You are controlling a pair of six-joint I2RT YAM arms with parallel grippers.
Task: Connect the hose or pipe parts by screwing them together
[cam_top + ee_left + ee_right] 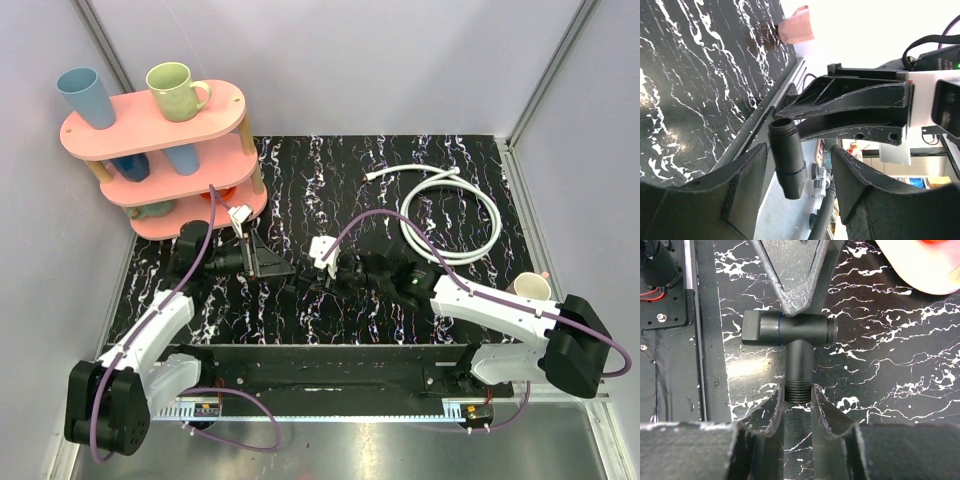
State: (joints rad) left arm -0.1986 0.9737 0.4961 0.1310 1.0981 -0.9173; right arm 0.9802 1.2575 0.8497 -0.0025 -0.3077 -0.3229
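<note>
A black T-shaped pipe fitting (790, 332) with threaded ends hangs just above the table. My right gripper (798, 395) is shut on its threaded stem. My left gripper (795, 170) stands around the fitting's crossbar (789, 160), jaws apart, with a gap showing on each side. One left finger (795, 275) crosses over the crossbar in the right wrist view. From above, both grippers meet mid-table, left gripper (272, 265) and right gripper (332, 282). A white hose (470, 215) lies coiled at the back right, its end fittings (372, 175) free on the table.
A pink three-tier rack (225, 100) stands at the back left, holding a blue cup (85, 95), a green mug (175, 90) and more cups below. A cream cup (530, 288) sits by the right arm. Enclosure walls close in on both sides.
</note>
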